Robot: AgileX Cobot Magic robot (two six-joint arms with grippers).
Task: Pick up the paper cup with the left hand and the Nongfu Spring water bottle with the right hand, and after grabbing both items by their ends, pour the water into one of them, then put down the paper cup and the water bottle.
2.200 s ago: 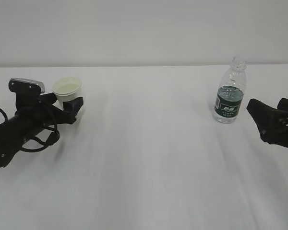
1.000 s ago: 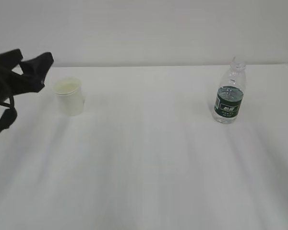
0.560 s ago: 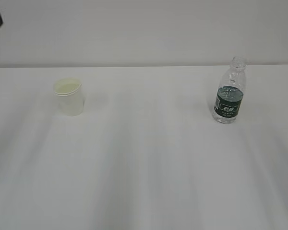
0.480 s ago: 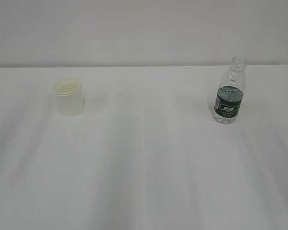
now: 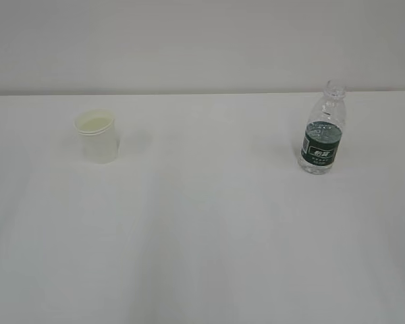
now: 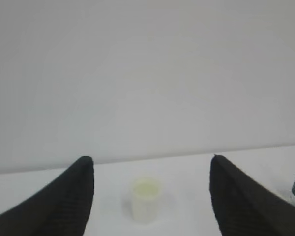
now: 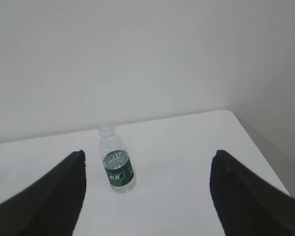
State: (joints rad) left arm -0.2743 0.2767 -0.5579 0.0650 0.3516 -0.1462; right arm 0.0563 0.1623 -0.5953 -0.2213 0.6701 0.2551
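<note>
Exterior view: we see the paper cup (image 5: pixel 96 137) upright at the table's (image 5: pixel 202 236) left and the Nongfu Spring water bottle (image 5: pixel 322 129) upright at its right, well apart, neither held. Our left hand (image 6: pixel 150 184) and right hand (image 7: pixel 147 179) hang clear, fingers spread wide, empty.

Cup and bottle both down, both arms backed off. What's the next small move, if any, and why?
Probably none beyond parking the arms. The paper cup and the Nongfu Spring water bottle stand upright and apart on the table, with neither arm in the exterior view. The left hand and right hand are open, empty and well short of both. The task looks finished.
</note>
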